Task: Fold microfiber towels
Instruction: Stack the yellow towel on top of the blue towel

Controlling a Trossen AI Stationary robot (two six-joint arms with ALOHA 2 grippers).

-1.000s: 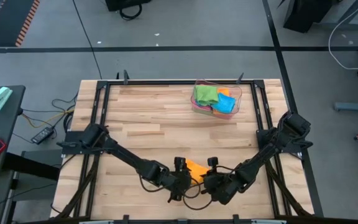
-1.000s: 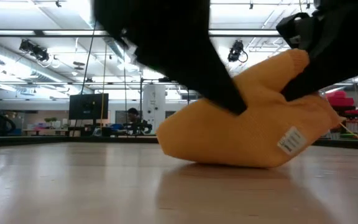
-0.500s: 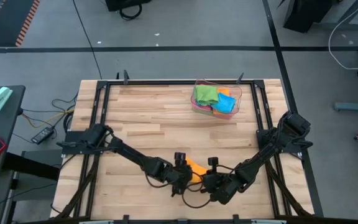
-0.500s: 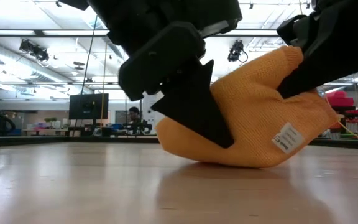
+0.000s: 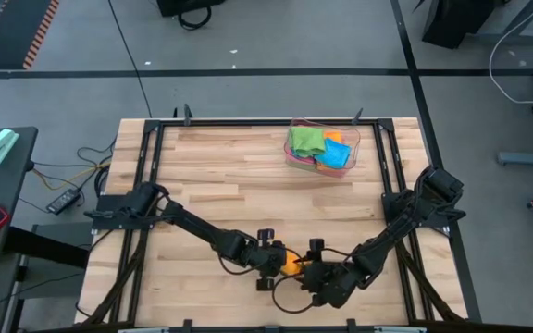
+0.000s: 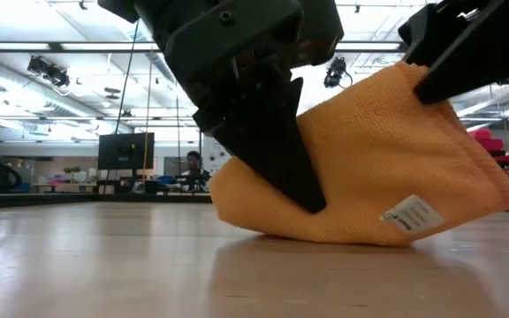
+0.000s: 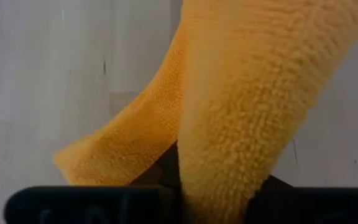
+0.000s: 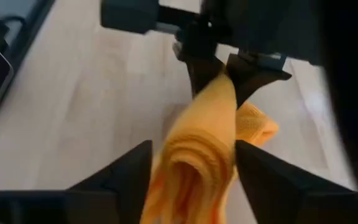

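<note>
- Orange towel (image 5: 290, 261) sits at the near-middle edge of the counter (image 5: 229, 194), bunched between both tools.
- Left tool (image 8: 222, 73): fingers pressed together on an upper fold of the orange towel, pinching it; right wrist view shows the cloth squeezed thin between the two dark tips.
- Right tool (image 5: 315, 271): fingers spread wide either side of the towel's rolled end, not clamping it.
- Low view: the towel (image 6: 369, 168) forms a wedge, lower edge on the counter, high side lifted toward the right arm; white label (image 6: 410, 215) on the low corner.
- Long axis runs roughly left tool to right tool, across the counter.
- Remaining towels (green (image 5: 306, 140), blue (image 5: 338, 154), orange) lie in the clear tray (image 5: 296, 159) at the far right of the counter, well apart from both arms.
</note>
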